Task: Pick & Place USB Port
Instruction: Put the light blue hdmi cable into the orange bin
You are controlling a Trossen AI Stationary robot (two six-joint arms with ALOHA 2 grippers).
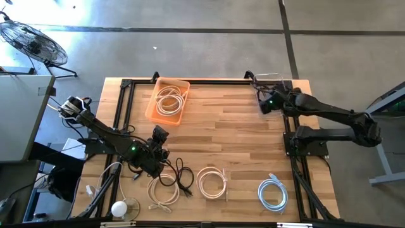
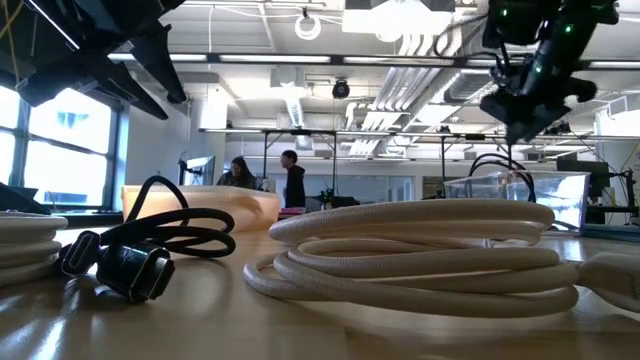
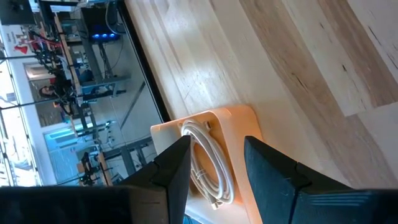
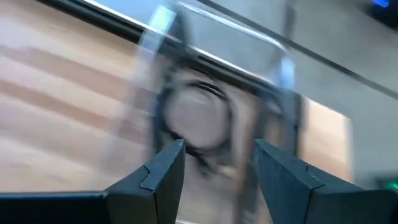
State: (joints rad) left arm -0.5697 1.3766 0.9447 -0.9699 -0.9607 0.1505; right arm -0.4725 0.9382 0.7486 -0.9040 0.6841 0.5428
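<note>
Reaching over the clear bin (image 1: 271, 80), right gripper (image 1: 266, 105) jaws apart, empty; left gripper (image 1: 159, 135) jaws apart, empty, orange tray (image 1: 168, 100) ahead.

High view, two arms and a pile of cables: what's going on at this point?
Both grippers are open and empty. The left gripper hangs above the black cable near the table's front, where white coils and a blue cable also lie. The right gripper hangs by the clear bin at the back corner. The orange bin holds one white cable.
</note>
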